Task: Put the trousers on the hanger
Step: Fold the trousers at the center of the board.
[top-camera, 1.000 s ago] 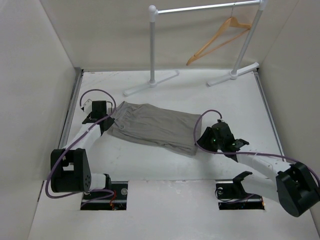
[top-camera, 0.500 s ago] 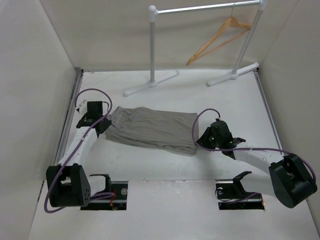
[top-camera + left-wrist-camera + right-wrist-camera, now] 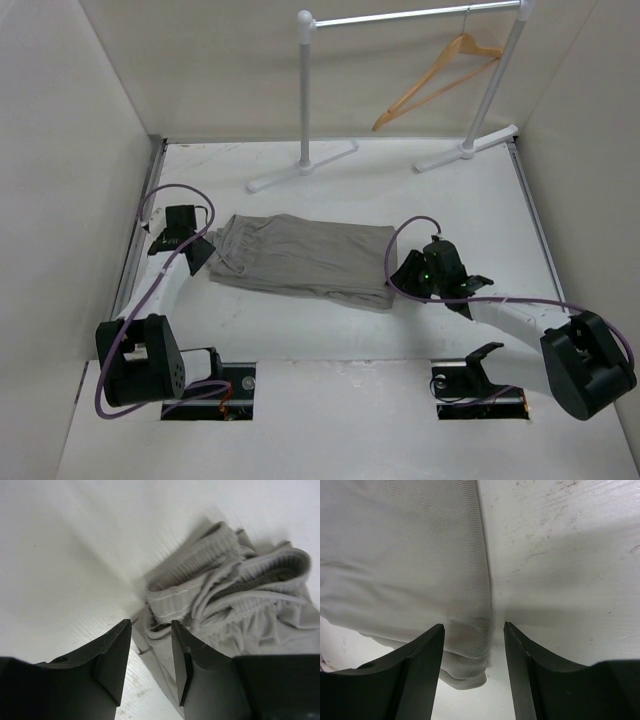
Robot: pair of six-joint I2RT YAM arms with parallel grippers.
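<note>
The left gripper [image 3: 150,630], jaws parted, sits at the bunched waistband of the trousers [image 3: 240,580] on the table [image 3: 60,555].

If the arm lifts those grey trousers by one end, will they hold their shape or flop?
Probably flop: the trousers lie flat and folded, thin soft cloth. The bunched elastic waistband likely gives thicker purchase. A push would probably wrinkle them.

White table [image 3: 330,340], plain white walls [image 3: 200,70] — metal clothes rail [image 3: 303,90] behind.
</note>
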